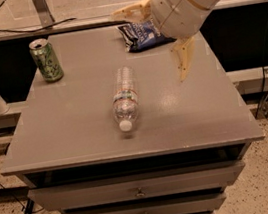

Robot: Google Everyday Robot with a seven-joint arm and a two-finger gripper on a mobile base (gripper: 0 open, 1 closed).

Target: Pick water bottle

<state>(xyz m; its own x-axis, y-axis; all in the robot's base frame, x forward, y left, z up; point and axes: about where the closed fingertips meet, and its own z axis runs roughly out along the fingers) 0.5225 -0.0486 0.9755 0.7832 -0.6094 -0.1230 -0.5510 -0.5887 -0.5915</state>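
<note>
Here, the water bottle [124, 100] is lying on its side near the centre of the frame on the grey table [67, 134], its white cap pointing toward the lower edge. The gripper [150, 46] is hovering in the upper right, well apart from the bottle, its two pale fingers [184, 58] spreading wide and holding nothing. A green can [46, 60] is standing upright at the upper left, and a blue snack bag [135, 38] is lying at the top centre.
</note>
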